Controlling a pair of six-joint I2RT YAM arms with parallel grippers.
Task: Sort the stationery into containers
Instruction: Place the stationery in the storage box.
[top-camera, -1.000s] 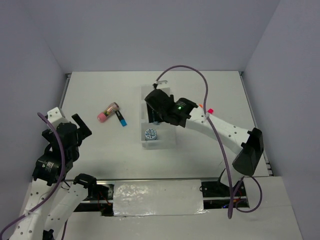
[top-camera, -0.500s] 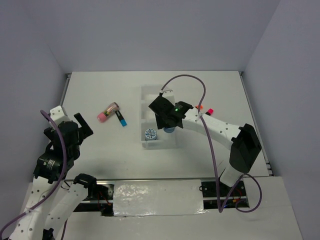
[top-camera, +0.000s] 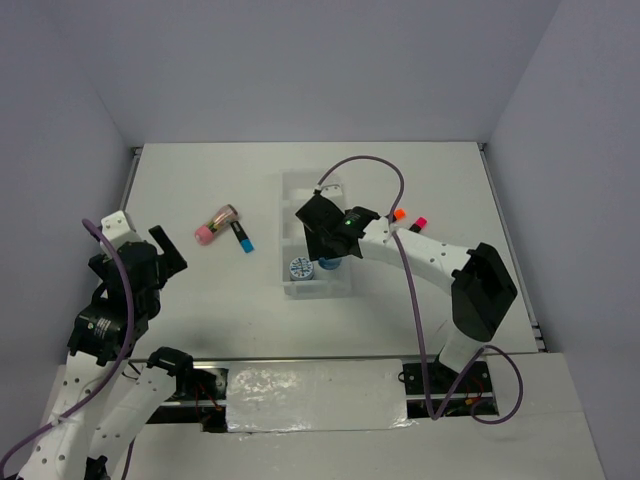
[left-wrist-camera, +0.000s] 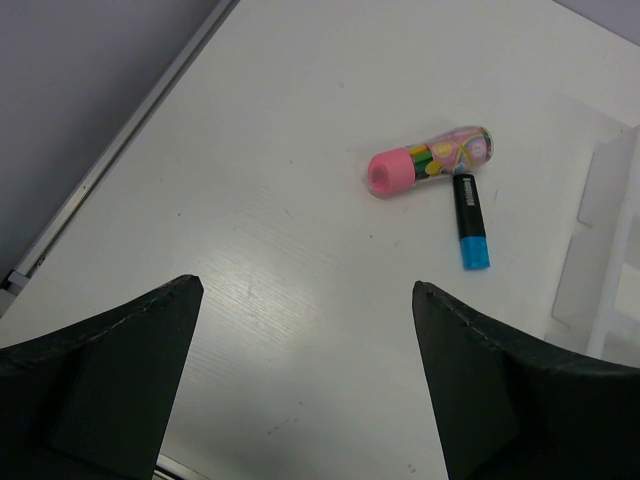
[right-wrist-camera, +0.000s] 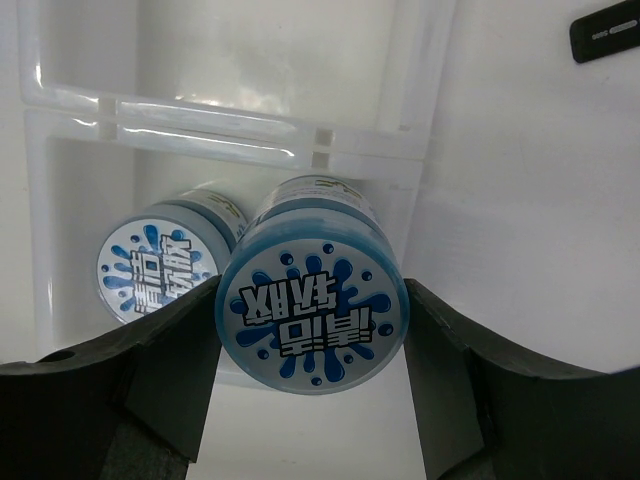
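My right gripper (top-camera: 331, 262) (right-wrist-camera: 312, 345) is shut on a blue-and-white roll (right-wrist-camera: 312, 315) and holds it over the right side of the near compartment of the clear tray (top-camera: 298, 188) (right-wrist-camera: 200, 110). A second roll (top-camera: 301, 268) (right-wrist-camera: 158, 270) lies in that compartment, just left of the held one. The pink tube (top-camera: 216, 224) (left-wrist-camera: 430, 160) and the blue-capped marker (top-camera: 242, 237) (left-wrist-camera: 470, 220) lie on the table left of the tray. The orange-capped marker (top-camera: 399, 213) and pink-capped marker (top-camera: 419, 222) lie right of it. My left gripper (top-camera: 165, 255) (left-wrist-camera: 305, 390) is open and empty, well short of the tube.
The tray's middle and far compartments hold nothing that shows. The tray's edge shows at the right of the left wrist view (left-wrist-camera: 610, 200). A black marker body (right-wrist-camera: 605, 35) shows at the top right of the right wrist view. Walls close in the table at back and sides.
My right gripper has moved toward me along the tray with the roll, down to the near compartment. My left arm has barely moved.
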